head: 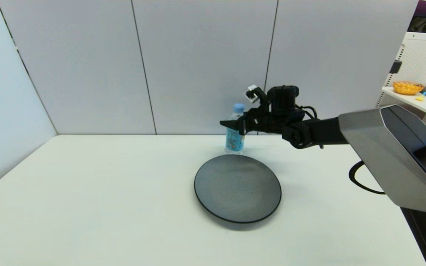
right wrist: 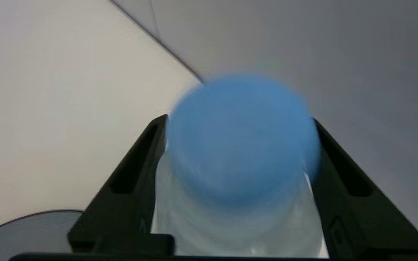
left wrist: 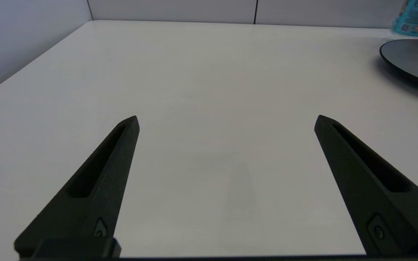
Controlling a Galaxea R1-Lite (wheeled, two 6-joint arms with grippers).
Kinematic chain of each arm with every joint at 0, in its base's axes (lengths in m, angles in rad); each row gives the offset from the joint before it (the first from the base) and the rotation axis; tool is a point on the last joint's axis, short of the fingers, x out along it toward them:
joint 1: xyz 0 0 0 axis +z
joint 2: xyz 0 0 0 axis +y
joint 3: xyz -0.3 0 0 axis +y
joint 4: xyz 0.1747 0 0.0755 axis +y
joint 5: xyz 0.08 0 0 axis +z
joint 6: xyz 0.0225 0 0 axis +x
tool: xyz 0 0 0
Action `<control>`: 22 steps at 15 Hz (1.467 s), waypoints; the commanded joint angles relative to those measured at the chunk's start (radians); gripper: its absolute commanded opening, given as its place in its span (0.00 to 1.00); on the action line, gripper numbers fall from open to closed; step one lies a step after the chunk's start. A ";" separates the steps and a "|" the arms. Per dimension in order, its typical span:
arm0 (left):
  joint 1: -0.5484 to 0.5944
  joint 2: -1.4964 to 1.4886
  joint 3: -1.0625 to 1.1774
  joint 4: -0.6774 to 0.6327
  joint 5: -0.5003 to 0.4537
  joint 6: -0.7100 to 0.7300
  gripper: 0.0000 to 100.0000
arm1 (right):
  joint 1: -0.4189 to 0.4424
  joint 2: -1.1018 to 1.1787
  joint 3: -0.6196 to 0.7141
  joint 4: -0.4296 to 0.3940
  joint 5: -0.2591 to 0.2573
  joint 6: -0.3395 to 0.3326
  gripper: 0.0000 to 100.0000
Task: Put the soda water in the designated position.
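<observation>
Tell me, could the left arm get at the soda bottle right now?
Probably not: the right gripper is still opening around the soda water, and the open left gripper sits far off.

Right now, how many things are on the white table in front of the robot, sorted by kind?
Soda water bottles: 1, the soda water, upright behind the plate, with the right gripper opening around its upper part.
Plates: 1, the dark grey round plate.
Total: 2.
The left gripper is open above bare table.
</observation>
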 commanded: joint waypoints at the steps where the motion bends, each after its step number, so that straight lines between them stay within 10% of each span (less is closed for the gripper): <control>1: 0.000 0.000 0.000 0.000 0.000 0.000 1.00 | 0.000 -0.001 -0.001 0.000 0.003 -0.001 1.00; 8: 0.000 0.000 0.000 0.000 0.000 0.000 1.00 | -0.043 -0.153 0.104 0.049 -0.005 0.011 1.00; 22: 0.000 0.000 0.000 0.000 0.000 0.000 1.00 | -0.331 -1.270 1.187 0.055 -0.009 0.010 1.00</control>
